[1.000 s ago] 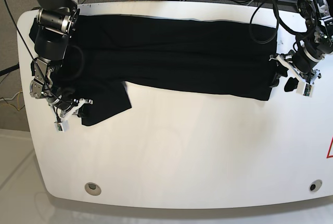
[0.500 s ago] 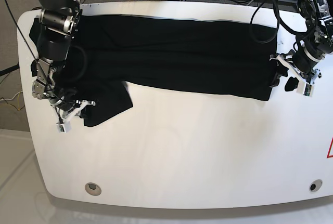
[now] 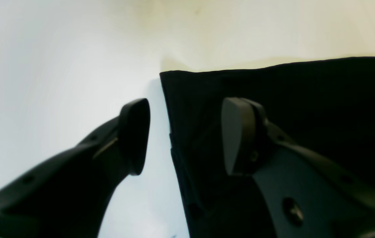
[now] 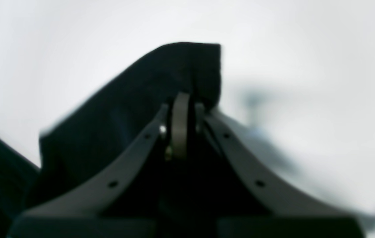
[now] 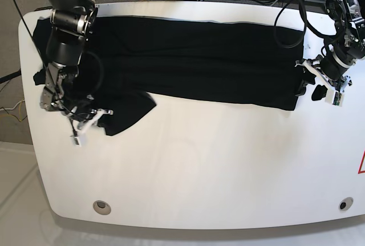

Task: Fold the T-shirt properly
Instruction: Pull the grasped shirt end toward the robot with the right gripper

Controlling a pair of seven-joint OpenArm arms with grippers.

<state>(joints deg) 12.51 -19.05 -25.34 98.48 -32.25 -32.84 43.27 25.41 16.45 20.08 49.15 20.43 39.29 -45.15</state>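
Left fingers (image 3: 237, 135) spread astride T-shirt (image 5: 199, 57) edge; right fingers (image 4: 180, 125) pinch a flap.

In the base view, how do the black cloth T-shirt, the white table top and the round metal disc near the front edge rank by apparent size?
1. White table top
2. Black cloth T-shirt
3. Round metal disc
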